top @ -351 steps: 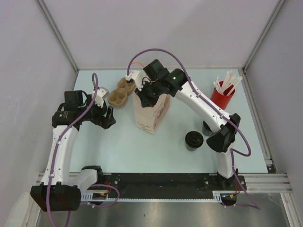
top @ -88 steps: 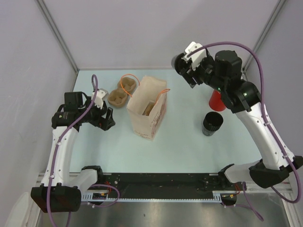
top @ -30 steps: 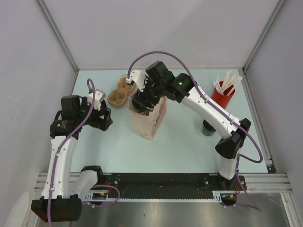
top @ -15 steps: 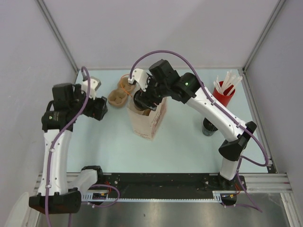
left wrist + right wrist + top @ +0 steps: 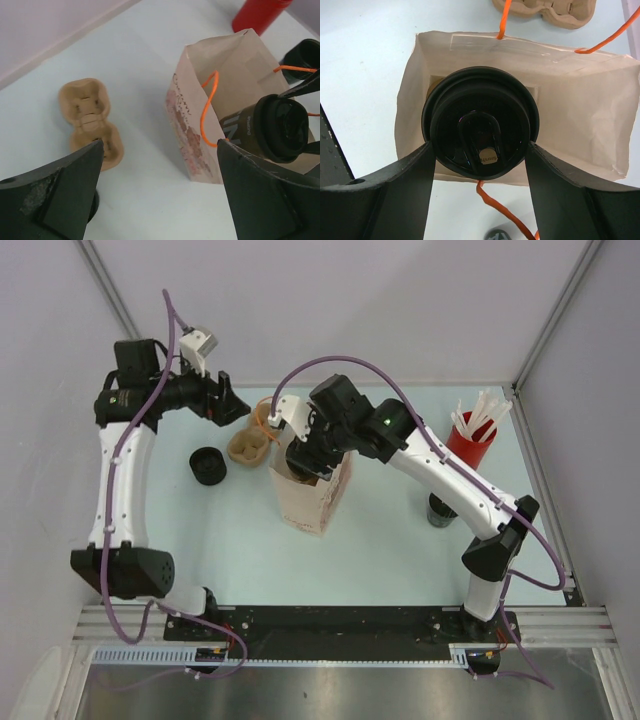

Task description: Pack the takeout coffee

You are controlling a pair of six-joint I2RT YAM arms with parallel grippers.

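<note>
Black cup [image 5: 481, 131] clamped in right gripper [image 5: 479, 167], upright at the open mouth of the bag [image 5: 585, 110]. Step: insertion. Next: lower straight between the orange handles [image 5: 503, 20] to the bottom, then release. Left gripper [image 5: 160, 200] spread apart, empty.

Lab test booth: plain walls [image 5: 350, 310] (aluminium corner posts [image 5: 557, 315]), pale tabletop [image 5: 380, 550].

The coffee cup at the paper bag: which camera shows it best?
The right wrist view: the coffee cup fills the middle, lid up, gripped between the jaws over the paper bag. The left wrist view shows its side and lid at the right edge. From the top, the right arm mostly hides it.
</note>
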